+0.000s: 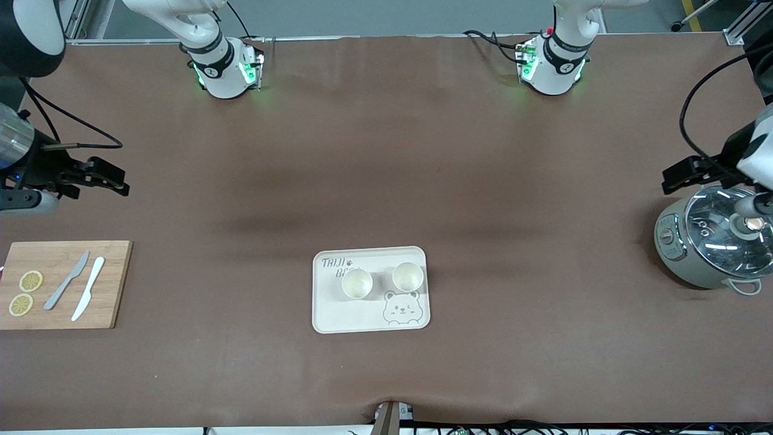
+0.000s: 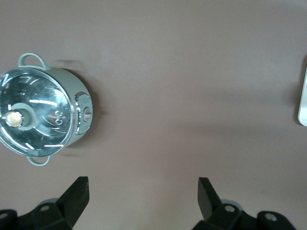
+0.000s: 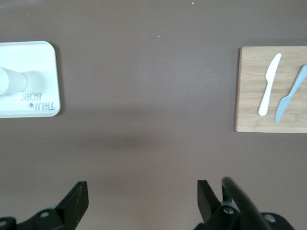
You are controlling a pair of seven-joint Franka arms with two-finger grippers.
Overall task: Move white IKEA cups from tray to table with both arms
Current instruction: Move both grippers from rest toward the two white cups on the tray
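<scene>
Both white IKEA cups stand upright on the cream bear tray [image 1: 338, 317] near the middle of the brown tabletop [image 1: 386, 169], side by side and slightly apart: one cup [image 1: 356, 283] sits toward the right arm's end of the tray, the other cup [image 1: 407, 277] toward the left arm's end, just above the printed bear face. Neither cup is touched by an arm. The right end effector [image 1: 99, 175] hangs over bare tabletop at the right arm's end, well apart from the tray, its two black fingers [image 3: 76, 201] spread wide and holding nothing. Below it, nearer to the front camera, lies a bamboo cutting board [image 1: 115, 284] carrying a grey knife [image 1: 66, 281], a white knife [image 1: 88, 289] and two lemon slices [image 1: 25, 293]; in the right wrist view the board's edge and both knives show on one side and a corner of the tray with part of a cup [image 3: 12, 81] on the other, with open tabletop between. The left end effector [image 1: 694, 175] hangs at the left arm's end of the tabletop, just beside the rim of a grey-green pot [image 1: 676, 254] with a glass lid [image 1: 724, 226], and well apart from the tray. Its fingers [image 2: 79, 194] are likewise released and empty, with bare tabletop between them in the left wrist view.
</scene>
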